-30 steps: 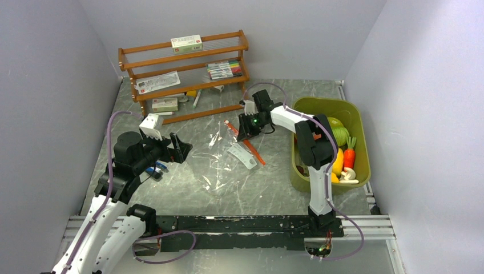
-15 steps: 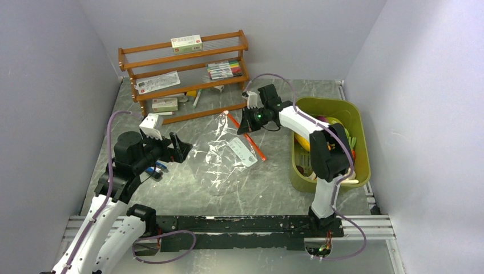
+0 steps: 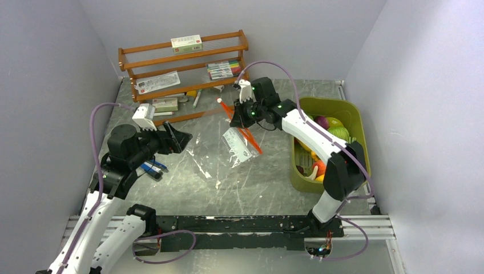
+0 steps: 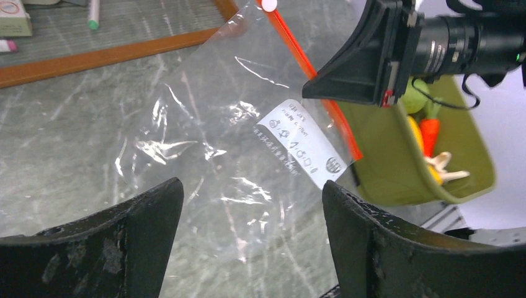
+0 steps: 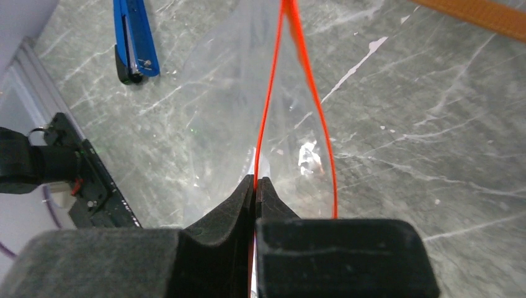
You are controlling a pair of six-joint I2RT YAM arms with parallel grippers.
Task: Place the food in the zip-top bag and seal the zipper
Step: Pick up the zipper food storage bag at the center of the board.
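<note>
Right hand pinches zipper, zip-top bag hanging; left hand spread wide

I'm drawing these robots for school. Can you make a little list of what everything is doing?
Right gripper: shut on one lip of the zipper
Zip-top bag: hanging from it, mouth open, empty
Left gripper: open, facing the bag, not touching it
Food: in the green bin

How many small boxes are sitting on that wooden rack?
2. The top box lies on the highest shelf of the wooden rack. The lower box sits at its bottom level, near the left end. Others may be hidden behind the rails.
</note>
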